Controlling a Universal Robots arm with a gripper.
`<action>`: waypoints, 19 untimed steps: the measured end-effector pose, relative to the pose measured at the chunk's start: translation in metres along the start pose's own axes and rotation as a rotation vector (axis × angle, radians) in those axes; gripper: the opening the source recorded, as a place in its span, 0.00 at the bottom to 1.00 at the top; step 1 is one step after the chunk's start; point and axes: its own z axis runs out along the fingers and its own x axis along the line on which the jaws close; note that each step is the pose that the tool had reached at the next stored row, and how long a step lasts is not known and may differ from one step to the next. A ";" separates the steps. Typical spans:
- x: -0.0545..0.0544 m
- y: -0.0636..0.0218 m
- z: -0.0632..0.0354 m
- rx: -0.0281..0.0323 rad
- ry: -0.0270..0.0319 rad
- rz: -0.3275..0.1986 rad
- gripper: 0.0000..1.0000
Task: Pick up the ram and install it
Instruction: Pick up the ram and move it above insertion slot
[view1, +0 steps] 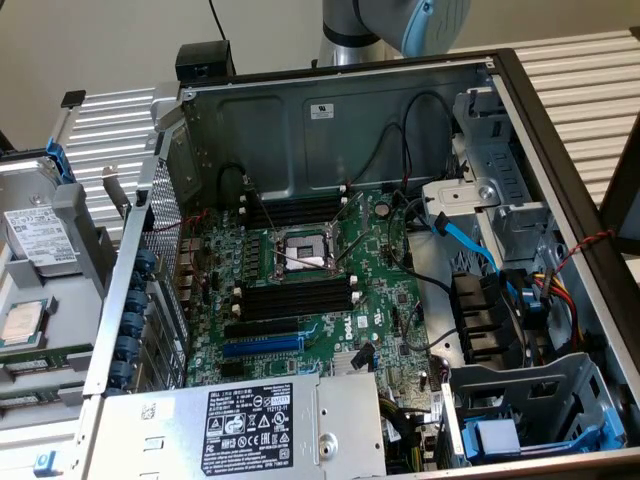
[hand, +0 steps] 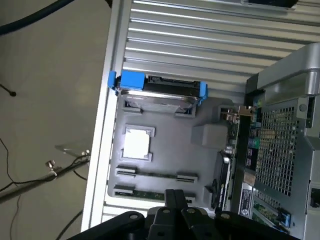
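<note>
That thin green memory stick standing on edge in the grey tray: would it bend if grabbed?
The ram looks like a thin flat board, so probably stiff rather than floppy, and light. Propped on edge by grey clips at its ends, it would likely topple without them; a sideways push might crack it.

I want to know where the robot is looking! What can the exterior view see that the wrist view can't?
Exterior view's extras: the inside of the computer, with the green motherboard, its processor socket, black memory slots, the blue expansion slot and the power supply.
Wrist view's extras: the shut fingers and the floor.
Both: the gray tray holding a hard drive, a processor chip and the ram sticks, beside the case's perforated wall.
</note>
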 end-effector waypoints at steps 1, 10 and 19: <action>0.000 0.0000 0.0000 -0.0003 0.0011 -0.019 0.11; 0.000 0.0000 -0.0001 0.0112 0.0141 -0.177 0.11; 0.000 -0.0001 0.0001 0.0323 0.0265 -0.327 0.11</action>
